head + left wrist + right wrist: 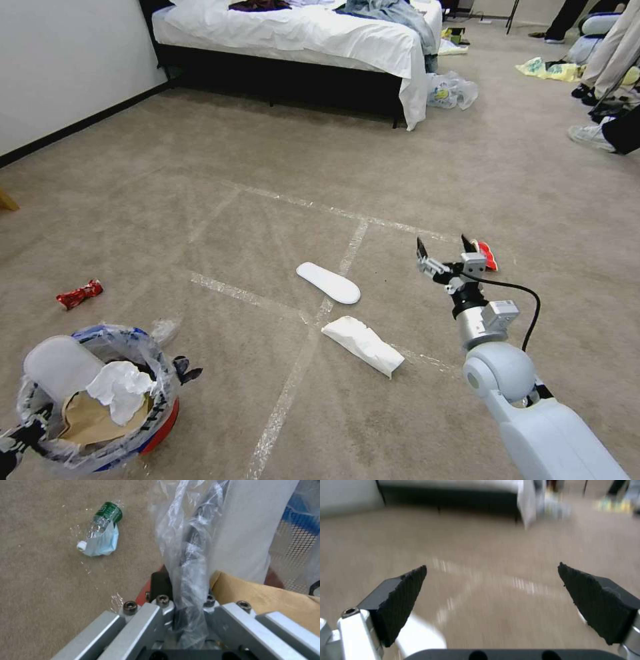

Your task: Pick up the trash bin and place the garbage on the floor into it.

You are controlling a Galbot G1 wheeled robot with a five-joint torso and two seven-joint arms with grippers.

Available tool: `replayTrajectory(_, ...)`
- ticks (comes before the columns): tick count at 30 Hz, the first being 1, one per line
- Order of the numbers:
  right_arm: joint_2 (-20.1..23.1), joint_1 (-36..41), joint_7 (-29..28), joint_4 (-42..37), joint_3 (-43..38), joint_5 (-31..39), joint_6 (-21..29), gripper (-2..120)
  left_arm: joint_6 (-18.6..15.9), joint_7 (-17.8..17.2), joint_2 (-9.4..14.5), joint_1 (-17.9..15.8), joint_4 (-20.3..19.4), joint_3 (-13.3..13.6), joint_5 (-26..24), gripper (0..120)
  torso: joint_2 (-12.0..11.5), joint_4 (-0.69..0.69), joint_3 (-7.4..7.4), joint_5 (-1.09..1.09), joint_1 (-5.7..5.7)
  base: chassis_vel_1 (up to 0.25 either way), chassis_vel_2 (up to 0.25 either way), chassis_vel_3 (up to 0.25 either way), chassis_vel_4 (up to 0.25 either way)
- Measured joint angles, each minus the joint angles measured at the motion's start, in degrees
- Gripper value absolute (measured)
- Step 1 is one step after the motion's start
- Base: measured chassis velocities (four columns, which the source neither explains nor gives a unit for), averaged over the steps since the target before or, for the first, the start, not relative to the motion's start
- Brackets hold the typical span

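Note:
The trash bin [160, 420], red and lined with a crinkled clear bag, sits low at the left and holds a brown paper bag [266, 597], tissue and a white piece. My left gripper [20, 443] is shut on the bin's rim and bag [186, 555]. On the floor [200, 167] lie a white slipper [328, 282], a white paper wrapper [363, 345], a red wrapper [79, 293] and a red item [489, 255]. A bottle [100, 532] with a blue mask lies beside the bin. My right gripper [443, 250] hangs open to the right of the slipper, its black pads [403, 595] wide apart.
A bed [300, 33] with white sheets stands at the back, a knotted plastic bag [453, 90] at its corner. People's shoes and legs [600, 133] are at the far right. A wall [67, 60] runs along the left. Tape lines [347, 253] cross the carpet.

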State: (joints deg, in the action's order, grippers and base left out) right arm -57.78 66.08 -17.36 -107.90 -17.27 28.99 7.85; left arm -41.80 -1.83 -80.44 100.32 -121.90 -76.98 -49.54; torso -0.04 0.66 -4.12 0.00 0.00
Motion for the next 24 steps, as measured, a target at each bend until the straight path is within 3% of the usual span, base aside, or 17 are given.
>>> replayTrajectory(1,0.46,-0.33,-1.12,0.43,0.91,0.56,3.46,100,0.04,0.02,-0.03,0.00,-0.01,-0.05,0.00,1,0.00,0.01,0.00,0.00,0.00,0.000,0.000,0.000,0.000)
replayTrajectory(2,0.46,-0.33,-1.12,0.43,0.91,0.56,3.46,100,0.04,0.02,-0.03,0.00,-0.01,-0.05,0.00,1,0.00,0.01,0.00,0.00,0.00,0.000,0.000,0.000,0.000)
replayTrajectory(5,1.86,-1.67,-5.16,1.54,4.41,4.09,16.58,100,0.24,0.17,-0.34,-0.10,-0.06,-0.03,0.02,1,0.00,-0.01,0.00,0.00,0.00,0.000,0.000,0.000,0.000)
replayTrajectory(6,1.86,-1.67,-5.16,1.54,4.41,4.09,16.58,100,0.24,0.17,-0.34,-0.10,-0.06,-0.03,0.02,1,0.00,-0.01,0.00,0.00,0.00,0.000,0.000,0.000,0.000)
replayTrajectory(7,2.25,-1.89,-5.62,1.85,5.27,4.99,20.66,100,0.28,0.20,-0.40,-0.25,-0.03,0.12,0.08,1,0.00,0.00,0.00,0.00,0.00,0.000,0.000,0.000,0.000)
replayTrajectory(11,2.83,-2.58,-5.19,2.89,6.64,5.71,26.00,100,0.33,0.25,-0.44,-0.64,0.05,0.44,0.22,1,0.00,0.01,0.00,-0.01,0.00,0.000,0.000,0.000,0.000)
replayTrajectory(13,3.16,-3.54,-3.23,3.48,8.00,7.37,31.40,100,0.39,0.25,-0.52,-0.83,0.04,0.58,0.28,1,0.00,0.01,0.00,0.00,0.00,0.000,0.000,0.000,0.000)
replayTrajectory(16,3.17,-5.60,0.55,5.12,9.82,8.51,34.85,100,0.48,0.25,-0.63,-0.81,-0.02,0.61,0.35,1,0.00,0.00,0.00,-0.02,0.00,0.000,0.000,0.000,0.000)
replayTrajectory(24,1.84,-11.58,3.45,14.18,17.52,7.38,35.23,100,0.69,0.29,-1.26,-0.53,-0.41,0.48,0.44,1,0.00,0.00,0.00,0.00,0.00,0.000,0.000,0.000,0.000)
